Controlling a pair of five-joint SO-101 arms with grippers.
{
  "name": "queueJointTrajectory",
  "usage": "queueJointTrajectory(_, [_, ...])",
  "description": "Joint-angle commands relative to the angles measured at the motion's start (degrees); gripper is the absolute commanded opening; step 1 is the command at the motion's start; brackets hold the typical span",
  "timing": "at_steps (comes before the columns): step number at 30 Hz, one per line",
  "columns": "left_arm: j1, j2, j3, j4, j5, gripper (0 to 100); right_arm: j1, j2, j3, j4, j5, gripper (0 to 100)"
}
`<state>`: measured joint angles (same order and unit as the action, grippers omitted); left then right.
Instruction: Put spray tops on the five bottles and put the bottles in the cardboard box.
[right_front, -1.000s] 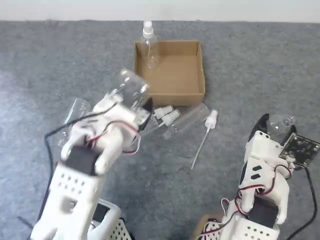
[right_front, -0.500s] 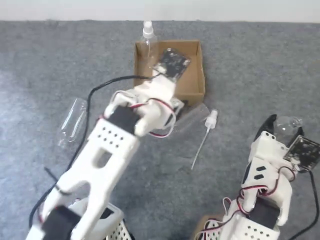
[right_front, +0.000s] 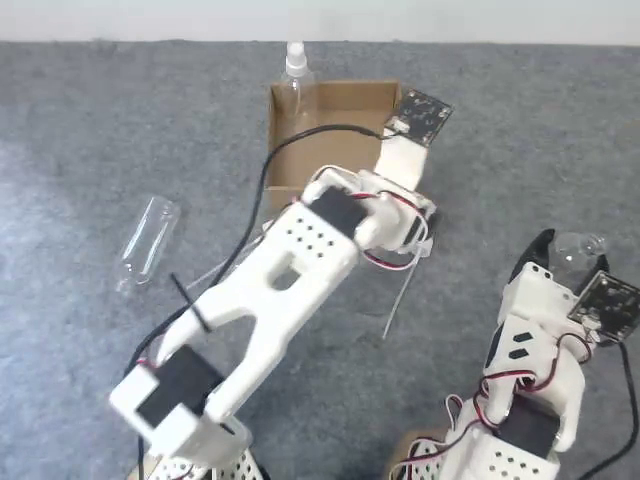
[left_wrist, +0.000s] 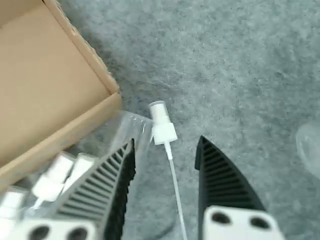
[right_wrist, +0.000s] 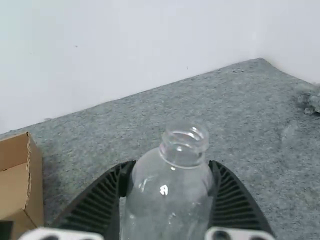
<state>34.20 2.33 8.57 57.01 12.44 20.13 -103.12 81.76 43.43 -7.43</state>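
Spray top — left gripper has swung over it, jaws apart — right gripper clamps a bottle.

A white spray top lies beside the open cardboard box, perhaps touching a clear bottle.

This looks like a small robotics lab or a hobby work corner. Under the cardboard box and all around it lies a grey carpet-like covering, which meets a plain white wall just behind the box. On the near side of the box stand the left arm and the right arm. Both are of white plastic, with bare red and white wires, a loose black cable and an uncovered circuit board.
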Motion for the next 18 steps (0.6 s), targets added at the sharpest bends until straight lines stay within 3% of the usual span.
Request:
queueJointTrajectory(1, [1.05, 4.4, -4.97, -4.22, 1.76, 19, 1.1, -1.01, -4.48, -1.8, -0.53, 12.3])
queueJointTrajectory(18, [3.69, 19.6, -5.23, -18.11, 1.67, 19, 2.51, -1.01, -4.48, -1.89, -0.53, 12.3])
